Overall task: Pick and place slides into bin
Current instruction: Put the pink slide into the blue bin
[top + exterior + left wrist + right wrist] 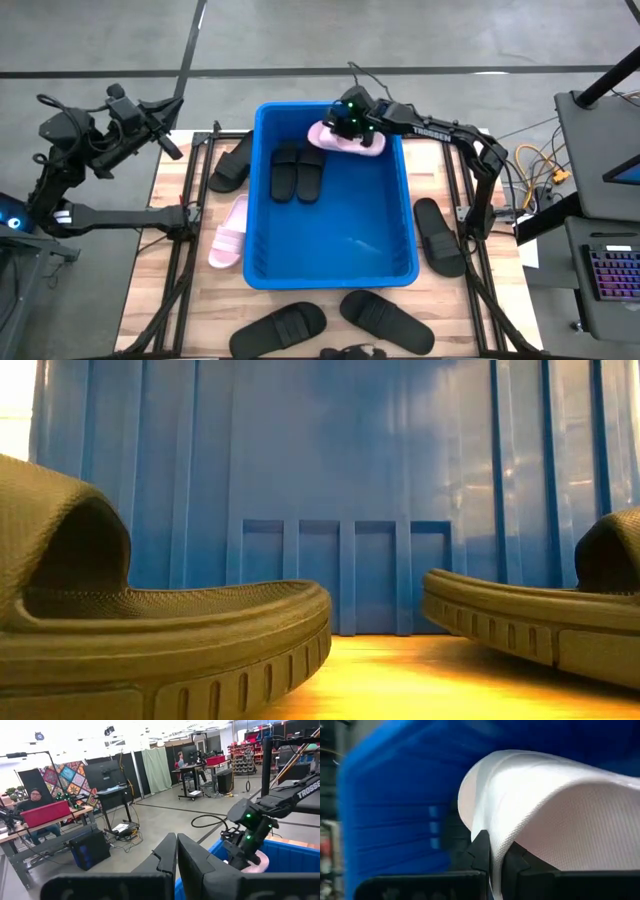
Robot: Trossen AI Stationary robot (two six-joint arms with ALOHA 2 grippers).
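My right gripper (346, 127) is shut on a pale pink slide (350, 143) over the far right corner of the blue bin (262, 200). Two black slides (297, 171) lie side by side on the bin's floor, far left. A second pink slide (228, 232) lies on the table left of the bin. My left gripper (176, 854) is shut and holds nothing, raised level off the table's far left corner. In the left wrist view the right gripper (245, 851) stands over the pink slide (256, 864) at the bin's rim. My right gripper pinches a thin curved edge (496, 836) of the pink slide between its two fingers (481, 851). Whether that edge belongs to the strap or the sole I cannot tell. The fingers slant down from the table's right. The slide is tilted above the bin's far corner.
Black slides lie on the table around the bin: one at the far left (232, 163), one on the right (440, 237), two at the near edge (280, 328) (385, 320). The low view shows two black slides (150, 630) (540, 610) before the bin's wall (340, 490).
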